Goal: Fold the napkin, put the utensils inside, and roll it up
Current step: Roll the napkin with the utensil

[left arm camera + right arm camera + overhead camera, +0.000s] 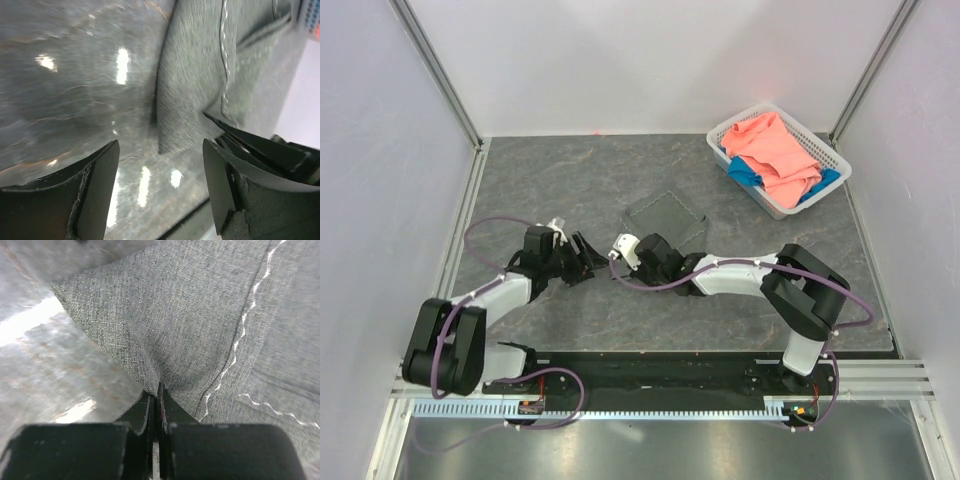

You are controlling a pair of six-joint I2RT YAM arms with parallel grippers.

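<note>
The dark grey napkin [665, 217] lies mid-table, nearly the tabletop's colour, its white stitched hem showing in the right wrist view [200, 315]. My right gripper [648, 248] is shut on the napkin's near edge, cloth pinched between the fingers [159, 392]. My left gripper [588, 252] is open and empty just left of the napkin; its fingers [102, 170] frame bare table with the napkin's corner [190, 85] beyond them. The fork and chopsticks are out of view.
A white basket [830, 150] at the back right holds a salmon-pink cloth [775, 150] and a blue cloth [748, 172]. White walls with metal posts enclose the dark tabletop [550, 180]. The arm bases stand on a rail at the near edge.
</note>
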